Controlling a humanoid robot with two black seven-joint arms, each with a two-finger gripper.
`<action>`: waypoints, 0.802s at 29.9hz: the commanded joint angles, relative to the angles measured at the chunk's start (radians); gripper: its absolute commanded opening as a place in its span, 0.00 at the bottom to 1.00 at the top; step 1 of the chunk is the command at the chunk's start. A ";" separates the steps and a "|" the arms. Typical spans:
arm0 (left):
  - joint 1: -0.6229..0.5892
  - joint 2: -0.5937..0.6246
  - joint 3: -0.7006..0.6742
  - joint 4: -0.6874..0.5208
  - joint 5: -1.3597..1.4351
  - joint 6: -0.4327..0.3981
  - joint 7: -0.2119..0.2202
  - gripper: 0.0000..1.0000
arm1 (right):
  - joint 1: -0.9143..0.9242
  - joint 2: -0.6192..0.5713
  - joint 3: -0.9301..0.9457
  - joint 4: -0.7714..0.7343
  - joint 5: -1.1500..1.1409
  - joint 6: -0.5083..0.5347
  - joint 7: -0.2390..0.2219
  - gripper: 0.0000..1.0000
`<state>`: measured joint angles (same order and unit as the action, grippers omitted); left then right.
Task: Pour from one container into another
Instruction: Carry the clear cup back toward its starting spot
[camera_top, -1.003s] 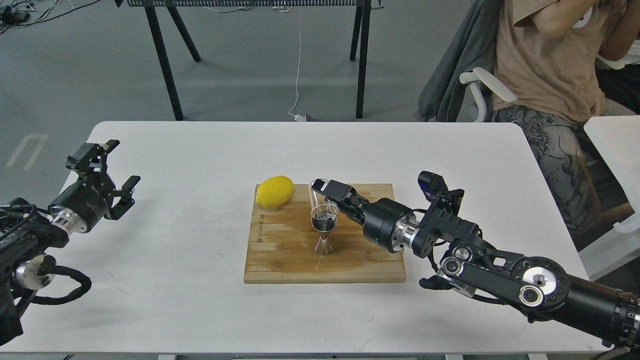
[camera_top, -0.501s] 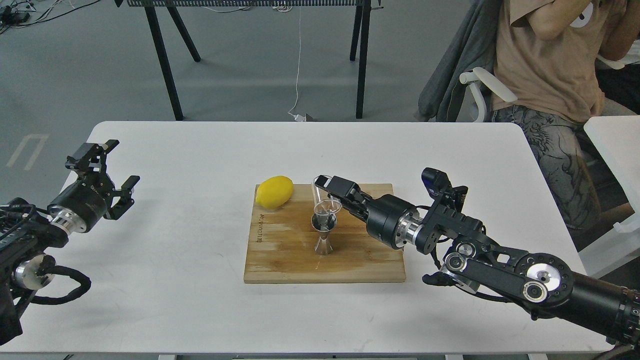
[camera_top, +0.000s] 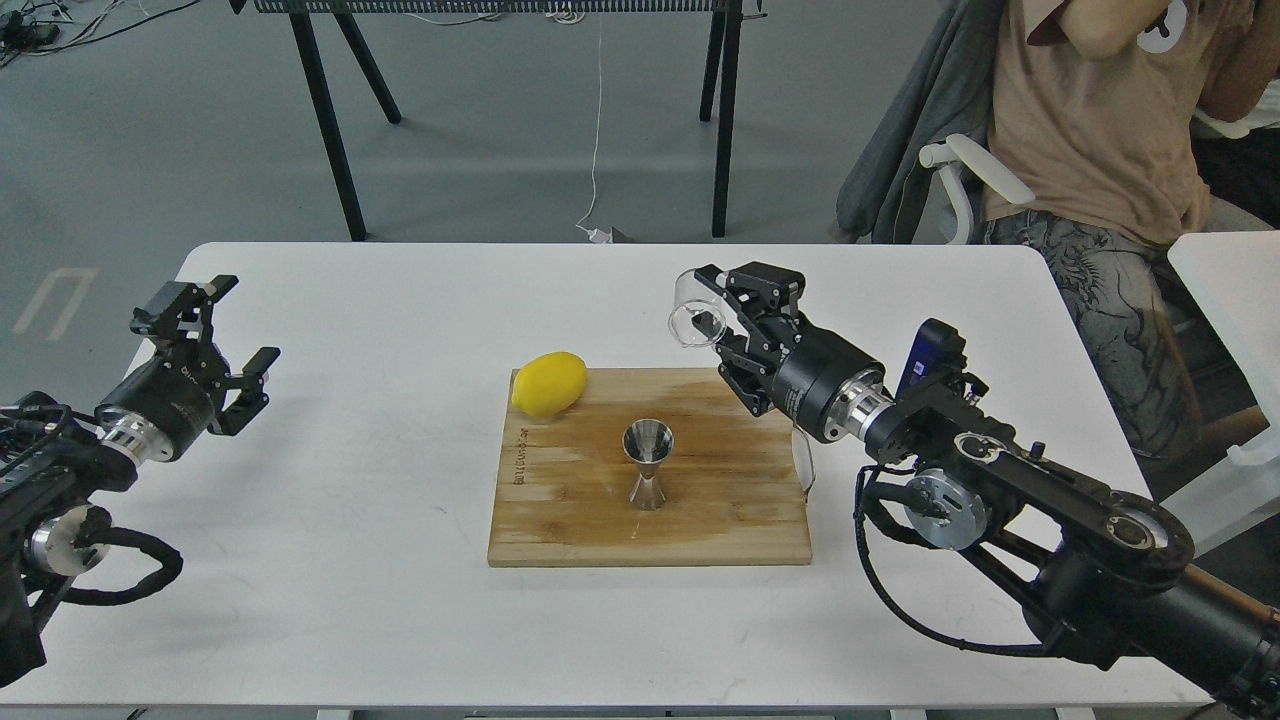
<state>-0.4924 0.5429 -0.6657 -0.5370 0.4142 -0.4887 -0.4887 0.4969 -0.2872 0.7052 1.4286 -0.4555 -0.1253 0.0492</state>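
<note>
The shiny steel jigger (camera_top: 648, 464) stands upright on the wooden cutting board (camera_top: 560, 520), near its middle. My right gripper (camera_top: 722, 318) is shut on the clear glass cup (camera_top: 692, 312) and holds it tipped on its side in the air, up and to the right of the jigger, over the board's back right corner. My left gripper (camera_top: 218, 336) hangs open over the table's left edge, far from the board, with nothing between its fingers.
A yellow lemon (camera_top: 548, 383) lies on the board's back left corner. The white table (camera_top: 350, 600) carries the board. A seated person (camera_top: 1100, 150) is at the back right, and black table legs (camera_top: 330, 130) stand behind.
My right gripper lifted the glass cup away from the jigger's mouth, moving it up and to the right. The left arm stayed still.
</note>
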 joint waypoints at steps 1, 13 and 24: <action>0.000 -0.001 0.000 0.000 0.000 0.000 0.000 0.99 | -0.105 0.051 0.184 0.001 0.197 0.004 0.003 0.38; 0.003 -0.003 0.000 0.000 0.000 0.000 0.000 0.99 | -0.379 0.160 0.637 -0.030 0.668 0.000 0.000 0.38; 0.003 -0.017 0.001 0.000 0.000 0.000 0.000 0.99 | -0.451 0.169 0.711 -0.183 0.902 -0.014 0.027 0.38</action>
<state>-0.4886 0.5267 -0.6652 -0.5367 0.4143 -0.4887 -0.4887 0.0491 -0.1183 1.4139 1.2936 0.4068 -0.1333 0.0647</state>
